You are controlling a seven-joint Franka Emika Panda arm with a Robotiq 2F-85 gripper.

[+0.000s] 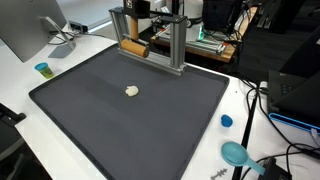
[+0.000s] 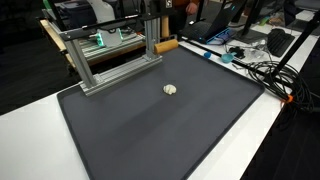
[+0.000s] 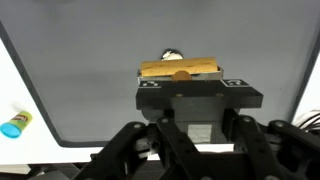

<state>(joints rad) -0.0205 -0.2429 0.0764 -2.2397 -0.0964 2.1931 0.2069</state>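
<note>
We're up at the far edge of the dark mat [image 1: 90, 130], by the aluminium frame [image 1: 181, 50]. The gripper [image 3: 195, 92] has the wooden block [image 3: 180, 69] lying level and crosswise right at its fingertips, narrow sides offered to them, we reckon, and the jaws pinch it. Nearer, a small cream lump [image 1: 132, 90] sits alone mid-mat, and off to the left a little yellow tub with a blue lid [image 1: 42, 69] stands upright on the white table [image 1: 20, 85], its contents hidden.
</note>
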